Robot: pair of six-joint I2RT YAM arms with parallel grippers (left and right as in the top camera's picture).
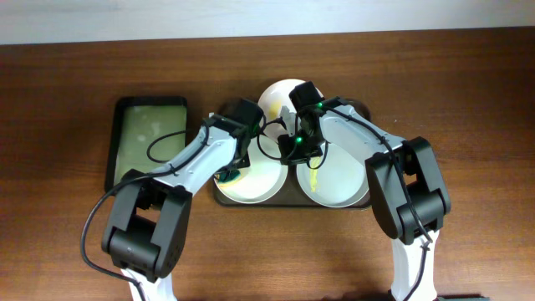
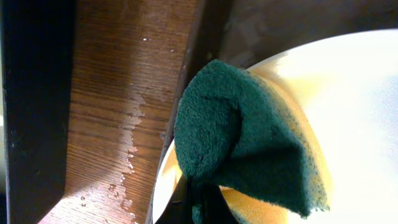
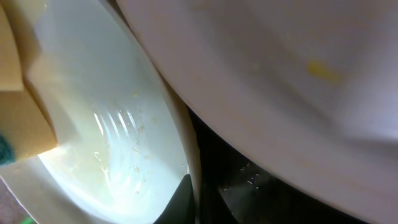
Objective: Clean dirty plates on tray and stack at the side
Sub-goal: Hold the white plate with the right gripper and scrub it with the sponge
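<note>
My left gripper [image 2: 198, 200] is clamped on a folded sponge [image 2: 236, 143], pinching it from above so the dark green scouring side bulges out over the near edge of the front-left plate [image 1: 259, 180]. I hold it that way so the soft yellow foam meets the plate while the rough face is turned up.

My right gripper [image 3: 202, 196] sits at the opposite edge of the same plate. The rim runs down between its two dark tips, so it looks narrowed onto that rim, though the contact itself is partly hidden. I judge this as a brace that stops the slick plate sliding while it is scrubbed.

All three plates lie on the tray [image 1: 288, 199], none stacked at the side yet. The back plate [image 1: 276, 94] is half covered by my arms. The right plate [image 1: 343, 171] carries a yellow streak near its left side.

The plates are smooth, glossy and shallow with a gently raised lip. The one being scrubbed shines wet and shows fine specks in its well. The tray is dark with a low rim, and the desk [image 1: 67, 125] is brown wood grain, with a pale wet streak [image 2: 130, 140] beside the tray. A smaller black tray [image 1: 150, 138] with a greenish inside lies to the left.
</note>
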